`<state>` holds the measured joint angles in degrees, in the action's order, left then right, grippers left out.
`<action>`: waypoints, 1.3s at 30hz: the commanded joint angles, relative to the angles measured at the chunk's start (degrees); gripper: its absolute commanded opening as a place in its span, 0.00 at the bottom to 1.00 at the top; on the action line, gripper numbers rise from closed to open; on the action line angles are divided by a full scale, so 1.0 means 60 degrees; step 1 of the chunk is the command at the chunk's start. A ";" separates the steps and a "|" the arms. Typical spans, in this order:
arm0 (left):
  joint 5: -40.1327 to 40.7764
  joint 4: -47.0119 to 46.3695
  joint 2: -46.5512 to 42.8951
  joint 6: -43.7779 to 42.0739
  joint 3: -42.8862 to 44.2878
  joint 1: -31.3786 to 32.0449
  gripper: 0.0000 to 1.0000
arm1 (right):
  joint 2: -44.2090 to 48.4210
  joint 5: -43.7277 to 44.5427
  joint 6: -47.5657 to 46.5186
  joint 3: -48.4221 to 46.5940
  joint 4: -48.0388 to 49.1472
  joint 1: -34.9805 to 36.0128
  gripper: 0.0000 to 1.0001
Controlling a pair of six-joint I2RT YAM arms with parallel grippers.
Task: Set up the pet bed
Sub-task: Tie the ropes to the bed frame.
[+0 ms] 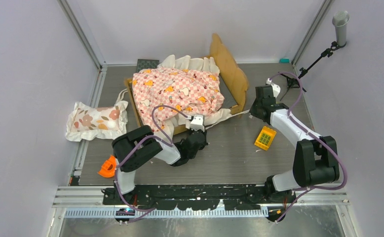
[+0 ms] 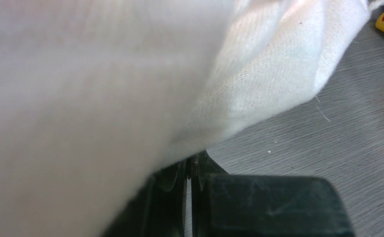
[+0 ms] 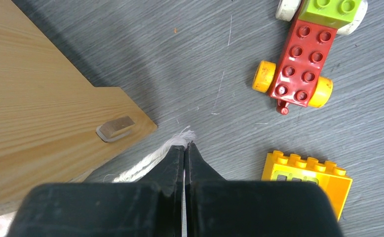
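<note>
The pet bed (image 1: 229,69), a tan wooden frame with a wavy headboard on its right, stands at the middle back. A pink-checkered ruffled sheet (image 1: 177,91) lies bunched over it. My left gripper (image 1: 199,134) sits at the bed's front edge. In the left wrist view its jaws (image 2: 189,159) are shut on the sheet's white hem (image 2: 259,79), which drapes over the camera. My right gripper (image 1: 252,112) is at the bed's front right corner (image 3: 42,98). It (image 3: 185,145) is shut on the frayed end of a white tie cord (image 3: 145,163). A floral pillow (image 1: 97,120) lies far left.
A yellow brick (image 1: 265,138) (image 3: 308,175) and a red brick car with yellow wheels (image 3: 303,64) lie right of the bed. An orange piece (image 1: 107,168) sits by the left arm's base. A dark square plate (image 1: 147,64) lies behind the bed. White walls enclose the table.
</note>
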<state>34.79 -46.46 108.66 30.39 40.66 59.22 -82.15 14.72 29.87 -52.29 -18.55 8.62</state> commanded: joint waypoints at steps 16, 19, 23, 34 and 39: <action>0.0068 0.0077 0.0282 -0.0070 -0.0773 -0.0061 0.02 | -0.0150 0.0558 -0.0218 -0.0702 0.0261 -0.0479 0.01; -0.0776 -0.0299 0.0164 -0.0079 -0.0867 -0.0049 0.17 | -0.0019 0.0222 -0.0258 -0.0586 0.0264 -0.0473 0.05; -0.1594 -0.0242 -0.0272 -0.0054 -0.0890 0.0075 0.46 | 0.0317 0.0141 -0.0276 -0.0475 0.0117 -0.0482 0.33; -0.2095 0.2143 -0.2982 -0.0158 -0.1052 0.1386 0.71 | 0.2431 -0.0153 -0.0722 -0.0136 -0.0508 -0.0478 0.50; -0.1562 0.5801 -0.5678 -0.0034 -0.0387 0.1693 0.68 | 0.3778 -0.0820 -0.1142 -0.0085 -0.0598 -0.0463 0.53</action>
<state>22.41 -29.28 85.78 30.70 34.41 69.10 -65.25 13.13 25.98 -52.42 -21.91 5.76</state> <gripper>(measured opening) 0.685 0.515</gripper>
